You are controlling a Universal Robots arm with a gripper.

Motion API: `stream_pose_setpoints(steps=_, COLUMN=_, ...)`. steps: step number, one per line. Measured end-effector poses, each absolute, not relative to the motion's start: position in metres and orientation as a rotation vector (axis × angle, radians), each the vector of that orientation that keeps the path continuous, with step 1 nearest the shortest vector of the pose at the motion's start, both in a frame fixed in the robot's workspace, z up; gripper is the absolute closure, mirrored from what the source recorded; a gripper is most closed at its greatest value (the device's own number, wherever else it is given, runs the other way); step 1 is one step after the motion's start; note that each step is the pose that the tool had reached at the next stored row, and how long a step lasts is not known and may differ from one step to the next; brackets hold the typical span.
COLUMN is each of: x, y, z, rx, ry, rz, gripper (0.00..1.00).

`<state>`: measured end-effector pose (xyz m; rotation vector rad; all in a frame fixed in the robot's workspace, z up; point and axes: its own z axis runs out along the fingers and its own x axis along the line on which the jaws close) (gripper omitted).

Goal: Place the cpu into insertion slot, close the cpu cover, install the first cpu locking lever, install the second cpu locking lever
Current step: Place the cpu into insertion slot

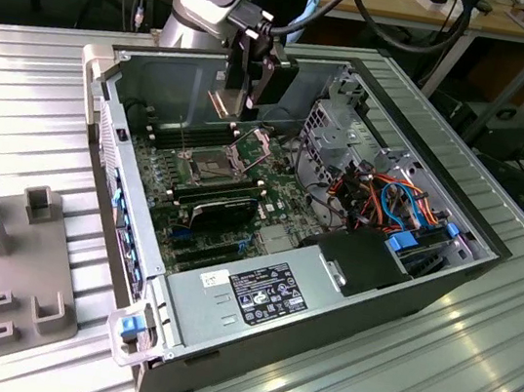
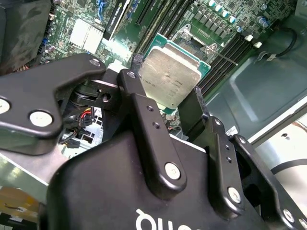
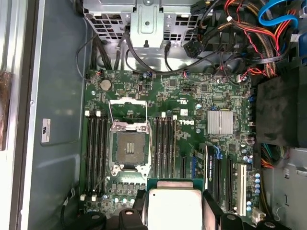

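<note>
We see the gripper [image 2: 165, 91], jaws clamped on the cpu [image 2: 170, 76], hovering over the uncovered insertion slot [image 1: 210, 162], centre-left in the exterior view.

Dull, faintly scuffed silver-tan metal tops the cpu [image 2: 170, 79], edged in green circuit board. The claw [image 2: 163, 84] is matt black (its screw heads shine bright). A silvery metal rim frames the dark insertion slot [image 3: 128, 148]; the cpu cover [image 3: 128, 101] is thin bare metal. The ribbed metal surface [image 1: 470, 385] gleams softly.
</note>
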<state>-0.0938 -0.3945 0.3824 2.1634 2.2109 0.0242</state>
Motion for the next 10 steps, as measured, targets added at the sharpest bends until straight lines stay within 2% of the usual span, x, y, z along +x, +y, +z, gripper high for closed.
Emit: stream_pose_setpoints(steps=10, x=-0.0893, y=-0.3945, z=0.3794, rx=2.181, ry=2.194, rz=0.024, gripper=0.45)
